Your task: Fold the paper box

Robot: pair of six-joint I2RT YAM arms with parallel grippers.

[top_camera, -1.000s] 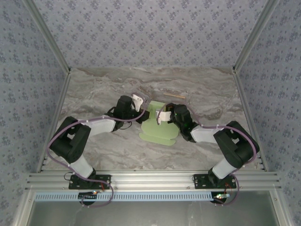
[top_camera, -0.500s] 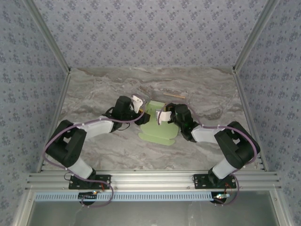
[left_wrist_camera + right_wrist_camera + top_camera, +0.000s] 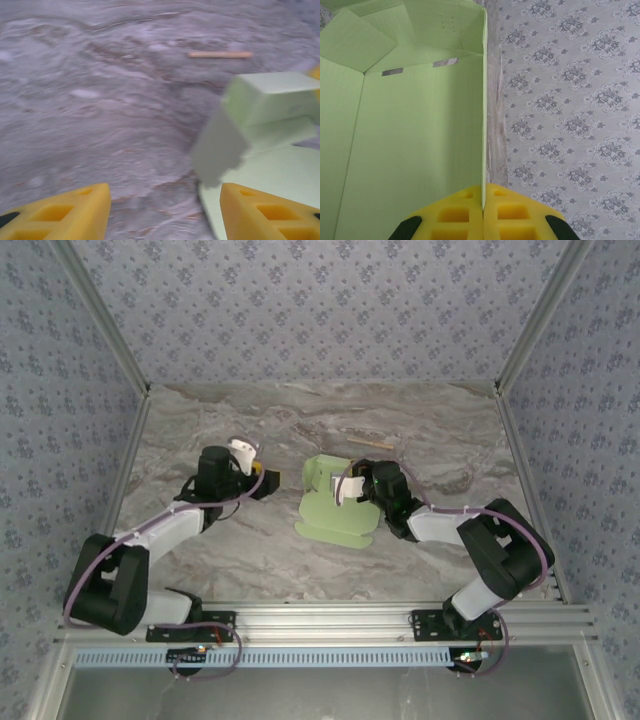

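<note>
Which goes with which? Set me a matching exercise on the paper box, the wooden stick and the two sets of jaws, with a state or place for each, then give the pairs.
1. paper box
2. wooden stick
3. left jaws
4. right jaws

A. shut on the paper box's edge
B. tan, lying beyond the paper box
C. open, apart from the paper box
D. pale green, partly folded up

Pairs: 1-D, 2-B, 3-C, 4-A.
</note>
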